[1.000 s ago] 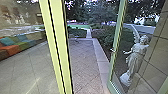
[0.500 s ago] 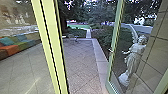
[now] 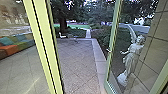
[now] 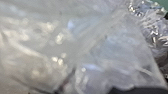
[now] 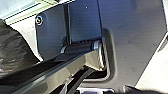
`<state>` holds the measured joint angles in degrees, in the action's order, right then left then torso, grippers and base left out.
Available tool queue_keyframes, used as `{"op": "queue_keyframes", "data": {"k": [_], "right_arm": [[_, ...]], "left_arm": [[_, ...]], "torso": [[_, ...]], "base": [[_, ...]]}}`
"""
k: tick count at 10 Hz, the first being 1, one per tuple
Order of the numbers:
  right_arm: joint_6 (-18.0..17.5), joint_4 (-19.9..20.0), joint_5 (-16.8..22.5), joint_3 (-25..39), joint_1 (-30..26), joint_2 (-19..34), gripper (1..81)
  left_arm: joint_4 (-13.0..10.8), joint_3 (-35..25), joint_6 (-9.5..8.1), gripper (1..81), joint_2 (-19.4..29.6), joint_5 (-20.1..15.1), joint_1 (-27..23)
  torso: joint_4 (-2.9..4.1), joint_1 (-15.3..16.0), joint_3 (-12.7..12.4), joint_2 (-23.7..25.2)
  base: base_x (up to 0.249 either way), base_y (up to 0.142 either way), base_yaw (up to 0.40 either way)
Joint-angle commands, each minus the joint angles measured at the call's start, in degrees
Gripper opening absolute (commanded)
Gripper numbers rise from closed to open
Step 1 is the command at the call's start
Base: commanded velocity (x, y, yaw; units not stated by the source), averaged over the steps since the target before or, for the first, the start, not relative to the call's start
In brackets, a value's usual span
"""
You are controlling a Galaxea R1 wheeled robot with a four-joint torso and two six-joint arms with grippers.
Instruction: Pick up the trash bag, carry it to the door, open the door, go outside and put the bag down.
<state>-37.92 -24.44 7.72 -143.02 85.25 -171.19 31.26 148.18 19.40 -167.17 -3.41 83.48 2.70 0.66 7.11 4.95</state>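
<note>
A: Start at your left. Where is the trash bag?
B: Trash bag (image 4: 107, 50) close before my left wrist camera: pale, see-through, creased. Probably carried on that side so the load rides near me and the right side is free for the door. Left gripper: cannot tell whether it is clamped on the plastic.

A: Ahead, left edge?
B: Coloured seats (image 3: 11, 47) behind glass, then a pale yellow post (image 3: 43, 47), leaning in my wide lens. I'd give it room; a loose bag could brush it.

A: Middle?
B: Paving (image 3: 77, 62) in the gap, pale border (image 3: 100, 62) along its right side. Outdoors; good flat ground for setting the load down, I judge.

A: Then the door?
B: Door (image 3: 113, 37) stands open, its glass leaf out to the right, leaving the gap passable. Handle (image 3: 109, 50) on its free edge. Statue (image 3: 130, 55) shows through the glass.

A: And your right arm?
B: Jointed bar (image 5: 60, 72) and dark plate (image 5: 130, 45), both my own, near that wrist. Arm likely tucked to pass narrow. Right gripper: cannot tell, apart or together. Bag not yet put down; crossing looks like the present step.
</note>
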Motion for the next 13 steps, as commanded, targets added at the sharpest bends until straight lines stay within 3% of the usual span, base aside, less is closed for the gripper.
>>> {"op": "queue_keyframes", "data": {"k": [1,13], "right_arm": [[0.31,-0.52,3.01,1.0,-2.58,-0.49,81.1],[0.4,-0.78,3.01,0.91,-2.49,-0.84,81.1]], "left_arm": [[-0.32,-0.25,0.12,1.0,0.52,-4.32,-2.84],[-0.32,-0.25,0.12,1.0,0.25,-4.32,-2.75]], "torso": [[0.0,0.0,0.0,0.0],[0.0,0.0,0.0,0.0]], "base": [[0.0,-0.081,0.0],[0.0,-0.081,0.0]]}}
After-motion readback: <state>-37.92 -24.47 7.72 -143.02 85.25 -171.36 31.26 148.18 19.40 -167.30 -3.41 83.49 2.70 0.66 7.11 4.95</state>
